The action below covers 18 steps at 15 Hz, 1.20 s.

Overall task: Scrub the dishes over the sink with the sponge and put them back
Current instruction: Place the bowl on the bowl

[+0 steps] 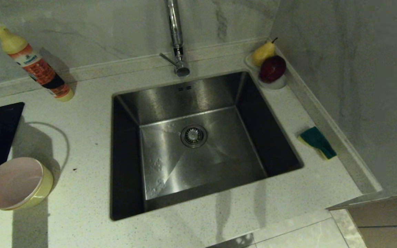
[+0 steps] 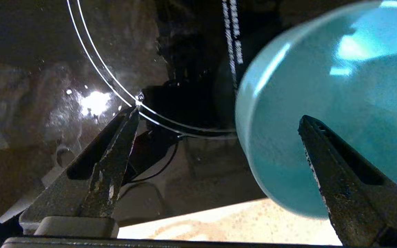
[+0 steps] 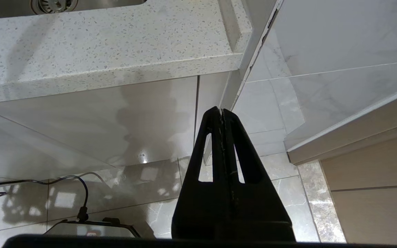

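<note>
Blue bowl (image 2: 326,113) sits on the black stove top (image 2: 191,69) at the counter's left edge; left gripper (image 2: 219,119) hovers over it, jaws spread wide and empty, one finger (image 2: 343,172) over the bowl's wall, the other (image 2: 112,155) over the stove glass. Pink bowl (image 1: 10,182) nested in yellow bowl (image 1: 41,193) on the countertop (image 1: 81,137), left of the sink (image 1: 198,144). Sponge (image 1: 317,142) lies on the counter right of the sink. Right gripper (image 3: 222,113) parked beyond the counter's front edge, fingers pressed together, empty.
</note>
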Motion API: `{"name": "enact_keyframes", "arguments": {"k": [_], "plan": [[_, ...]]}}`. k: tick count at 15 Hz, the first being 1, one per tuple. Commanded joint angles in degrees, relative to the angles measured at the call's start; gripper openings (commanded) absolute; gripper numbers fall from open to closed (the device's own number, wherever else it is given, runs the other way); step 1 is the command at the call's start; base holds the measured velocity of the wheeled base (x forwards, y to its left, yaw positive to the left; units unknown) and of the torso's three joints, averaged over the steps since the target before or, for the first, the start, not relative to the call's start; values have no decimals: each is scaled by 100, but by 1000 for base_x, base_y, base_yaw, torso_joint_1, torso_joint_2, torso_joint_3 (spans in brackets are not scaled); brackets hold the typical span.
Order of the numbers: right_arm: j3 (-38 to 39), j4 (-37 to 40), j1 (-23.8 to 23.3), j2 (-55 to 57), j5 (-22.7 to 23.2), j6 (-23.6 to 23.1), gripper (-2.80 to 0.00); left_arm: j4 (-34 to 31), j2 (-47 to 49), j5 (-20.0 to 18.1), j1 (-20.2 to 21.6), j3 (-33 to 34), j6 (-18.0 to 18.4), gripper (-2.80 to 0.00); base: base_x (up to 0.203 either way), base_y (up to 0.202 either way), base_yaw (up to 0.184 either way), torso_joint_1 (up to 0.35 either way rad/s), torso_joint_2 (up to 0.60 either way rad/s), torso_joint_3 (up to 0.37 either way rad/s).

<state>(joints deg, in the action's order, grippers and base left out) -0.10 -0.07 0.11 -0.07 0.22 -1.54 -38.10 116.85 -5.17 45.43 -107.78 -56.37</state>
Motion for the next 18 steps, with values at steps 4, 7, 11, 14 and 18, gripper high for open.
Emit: {"name": "enact_keyframes", "arguments": {"k": [4, 7, 11, 14, 18], "plan": [[1, -1, 3, -1, 4, -5, -280, -169, 72, -19, 1, -1, -32, 0, 0, 0, 0, 0, 0, 0], [1, -1, -2, -1, 4, -5, -280, -266, 171, -17, 1, 0, -32, 0, 0, 0, 0, 0, 0, 0], [1, -1, 7, -1, 4, -5, -280, -286, 217, -10, 1, -6, -32, 0, 0, 0, 0, 0, 0, 0], [1, -1, 2, -1, 4, -5, -280, -295, 215, -10, 1, -6, -23, 0, 0, 0, 0, 0, 0, 0], [1, -1, -2, -1, 4, -5, -280, -348, 233, -10, 1, 2, -23, -280, 0, 0, 0, 0, 0, 0]]}}
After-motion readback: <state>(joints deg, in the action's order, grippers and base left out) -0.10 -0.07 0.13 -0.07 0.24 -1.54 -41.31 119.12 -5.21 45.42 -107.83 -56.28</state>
